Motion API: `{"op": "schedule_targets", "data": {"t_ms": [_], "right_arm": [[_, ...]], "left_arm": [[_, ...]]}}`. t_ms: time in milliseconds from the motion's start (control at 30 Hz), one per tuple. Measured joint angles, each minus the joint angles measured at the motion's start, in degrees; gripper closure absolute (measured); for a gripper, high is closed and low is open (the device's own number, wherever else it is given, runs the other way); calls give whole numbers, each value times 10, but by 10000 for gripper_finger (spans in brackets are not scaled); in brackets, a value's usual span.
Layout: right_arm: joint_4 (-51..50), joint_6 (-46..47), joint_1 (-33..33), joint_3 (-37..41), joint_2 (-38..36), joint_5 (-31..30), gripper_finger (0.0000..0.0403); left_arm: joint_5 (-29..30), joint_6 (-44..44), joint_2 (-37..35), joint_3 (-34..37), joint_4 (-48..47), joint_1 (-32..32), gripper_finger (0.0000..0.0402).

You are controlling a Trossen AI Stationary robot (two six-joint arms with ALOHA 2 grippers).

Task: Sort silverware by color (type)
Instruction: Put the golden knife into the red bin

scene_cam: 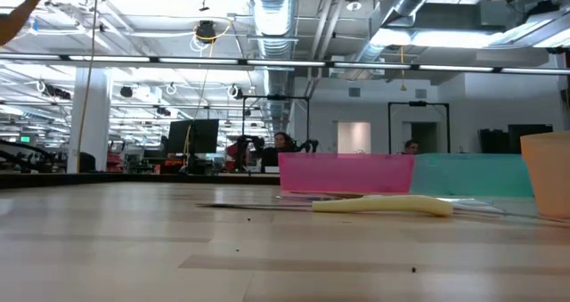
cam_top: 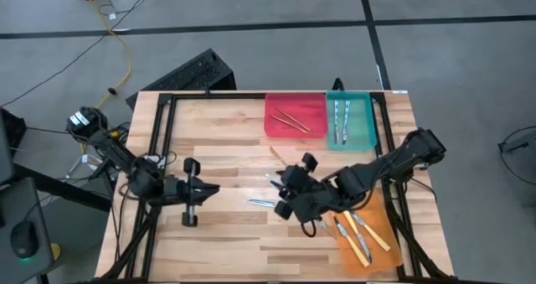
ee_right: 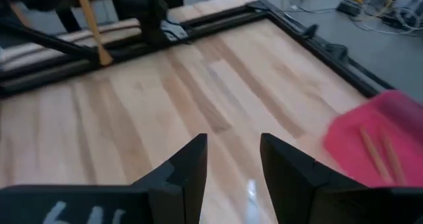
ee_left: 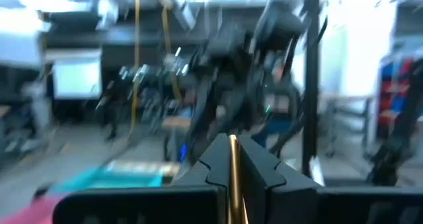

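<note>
My left gripper (cam_top: 213, 189) hangs over the table's left half, shut on a thin tan wooden stick (ee_left: 232, 184); the stick also shows far off in the right wrist view (ee_right: 91, 26). My right gripper (ee_right: 231, 161) is open over the table's middle (cam_top: 283, 193), with nothing between its fingers. Loose on the boards lie a light-blue-handled piece (cam_top: 261, 202) and a yellow-handled knife (scene_cam: 383, 206), both flat. The red tray (cam_top: 295, 129) holds two wooden sticks (cam_top: 291, 119). Blue-handled pieces (cam_top: 341, 121) lie in the teal tray (cam_top: 360, 125), and yellow-handled knives (cam_top: 358, 234) in the orange tray (cam_top: 377, 221). My left gripper pinches the wooden stick (ee_left: 232, 164) between its two shut fingers. In the left wrist view the stick runs up through the slit between the fingers and ends just past their tips. From the right wrist view it stands steeply tilted above the boards (ee_right: 99, 49).
A black frame (cam_top: 159, 142) runs around the wooden tabletop. The red and teal trays stand at the far edge, the orange tray at the near right corner. Bare boards (cam_top: 218, 133) lie between the left arm and the red tray.
</note>
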State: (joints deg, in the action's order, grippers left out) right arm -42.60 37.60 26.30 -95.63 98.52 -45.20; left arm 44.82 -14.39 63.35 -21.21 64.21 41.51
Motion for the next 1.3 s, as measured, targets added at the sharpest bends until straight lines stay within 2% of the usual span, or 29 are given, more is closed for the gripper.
{"op": "schedule_targets", "data": {"t_ms": [100,267,367,533,700,1033,1167,1300], "right_arm": [[96,-10,6,32,0,0,241],[358,-105,9,98,15,20,241],[446,-154,-4,109,39,59,241],[537,-254,-29,109,75,108,241],[607,-304,-46,109,105,186,241],[608,-306,-74,109,105,344,241],[601,-308,-78,109,105,383,241],[604,-308,-81,109,105,406,241]], "left_arm": [[-76,-20,0,0,53,-24,401],[-211,-1,12,0,125,-77,401],[-256,9,28,0,183,-103,401],[-316,52,67,0,254,-129,401],[-345,76,101,-18,253,-134,401],[-434,87,167,-85,253,-134,401],[-471,97,200,-118,253,-134,401],[-477,104,226,-139,253,-137,401]]}}
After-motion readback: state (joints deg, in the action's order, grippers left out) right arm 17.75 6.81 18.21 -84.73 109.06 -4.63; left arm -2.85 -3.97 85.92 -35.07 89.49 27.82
